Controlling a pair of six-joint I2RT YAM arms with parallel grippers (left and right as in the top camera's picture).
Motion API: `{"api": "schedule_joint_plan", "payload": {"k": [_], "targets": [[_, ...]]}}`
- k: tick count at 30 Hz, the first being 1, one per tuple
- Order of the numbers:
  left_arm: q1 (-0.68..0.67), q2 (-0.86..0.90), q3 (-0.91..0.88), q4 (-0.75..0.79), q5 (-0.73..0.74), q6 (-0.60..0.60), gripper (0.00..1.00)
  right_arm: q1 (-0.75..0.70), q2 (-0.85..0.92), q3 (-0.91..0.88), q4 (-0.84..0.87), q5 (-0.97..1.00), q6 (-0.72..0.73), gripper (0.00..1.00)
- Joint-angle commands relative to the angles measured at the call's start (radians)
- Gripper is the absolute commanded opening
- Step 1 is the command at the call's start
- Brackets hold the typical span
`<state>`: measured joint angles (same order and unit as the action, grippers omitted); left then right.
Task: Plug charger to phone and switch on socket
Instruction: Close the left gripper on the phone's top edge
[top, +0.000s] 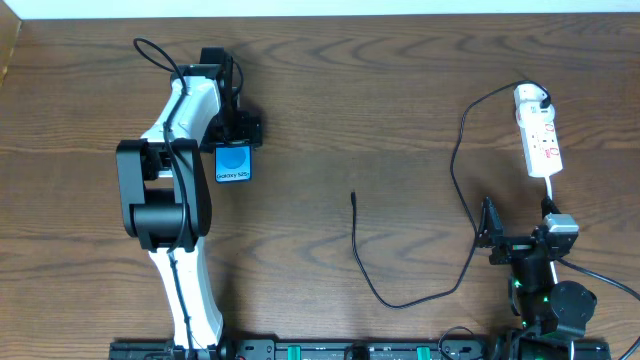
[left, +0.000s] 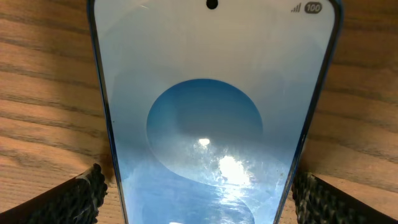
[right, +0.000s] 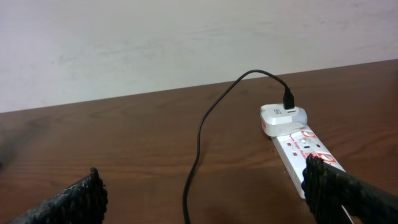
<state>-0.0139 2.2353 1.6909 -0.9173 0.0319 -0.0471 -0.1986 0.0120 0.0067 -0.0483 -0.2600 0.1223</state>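
The slim smartphone with the blue screen (left: 211, 124) lies flat toward the far left of the dark brown wooden desk (top: 400, 80). It is straddled by the left pincer (left: 202, 196), spread wide, presumably for gripping. The long thin black charger cable (right: 200, 134) is fed from the white, red-marked power strip (right: 305, 146) near the right edge, and its tip lies free mid-desk. The right pincer (right: 208, 199) is held apart and empty. A pale wall (right: 186, 37) is seen behind.

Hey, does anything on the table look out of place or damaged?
Nothing looks damaged or spilled. The one loose end: the charger is plugged in at the socket, but its free tip lies on bare table, well apart from the phone.
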Motion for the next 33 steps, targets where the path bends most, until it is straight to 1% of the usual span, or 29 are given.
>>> {"api": "schedule_joint_plan", "payload": {"k": [1, 3, 12, 33], "targets": [[0.004, 0.017, -0.021, -0.014, 0.027, 0.038, 0.98, 0.004, -0.006, -0.001, -0.005, 0.004, 0.004, 0.99], [0.004, 0.017, -0.021, -0.008, 0.071, 0.054, 0.98, 0.004, -0.006, -0.001, -0.005, 0.004, 0.004, 0.99], [0.003, 0.017, -0.021, 0.028, 0.07, 0.051, 0.98, 0.004, -0.006, -0.001, -0.005, 0.004, 0.004, 0.99], [0.003, 0.017, -0.021, 0.037, 0.07, 0.051, 0.99, 0.004, -0.006, -0.001, -0.005, 0.004, 0.004, 0.99]]}}
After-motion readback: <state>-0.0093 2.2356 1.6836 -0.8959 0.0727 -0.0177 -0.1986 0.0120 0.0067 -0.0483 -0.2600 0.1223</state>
